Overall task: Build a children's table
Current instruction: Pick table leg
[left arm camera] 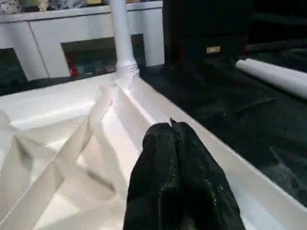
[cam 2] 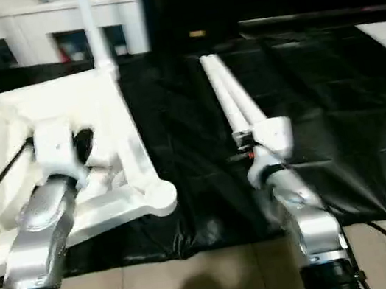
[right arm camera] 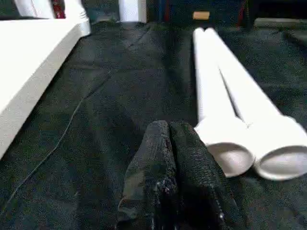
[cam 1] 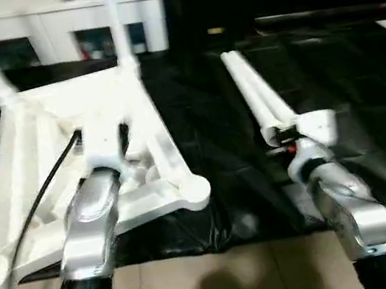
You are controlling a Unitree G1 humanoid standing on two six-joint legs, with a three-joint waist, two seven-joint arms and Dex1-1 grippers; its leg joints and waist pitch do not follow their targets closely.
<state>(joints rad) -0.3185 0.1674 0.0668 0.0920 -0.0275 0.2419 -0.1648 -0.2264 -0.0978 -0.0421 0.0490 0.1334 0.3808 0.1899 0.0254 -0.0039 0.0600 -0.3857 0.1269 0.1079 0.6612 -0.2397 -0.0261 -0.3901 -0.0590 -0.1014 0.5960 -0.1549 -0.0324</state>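
— How far along are you with the children's table?

— About halfway, as I judge it. The table top (cam 1: 92, 125) lies upside down on the black sheet (cam 1: 219, 162), ribs facing up. Two legs (cam 1: 118, 23) already stand in its far corner sockets, rising straight up toward the white cabinet (left arm camera: 57, 33) behind. The near corner socket (cam 1: 195, 191) on my right side of the top looks empty, and so does the one at its near left corner. So two legs remain to fit.

— Where are those two?

— The loose legs (right arm camera: 225, 100) lie side by side, touching, flat on the sheet, well to the right of the table top. Their long axis runs away from me, open ends toward me, far ends leaning slightly in toward the top.

— And your jaws?

— Both clenched, grasping nothing. My left gripper (left arm camera: 173, 125) hovers over the ribbed underside, inside the top's right rail. My right gripper (right arm camera: 169, 127) sits just beside the near ends of the loose legs, on the side facing the table top.
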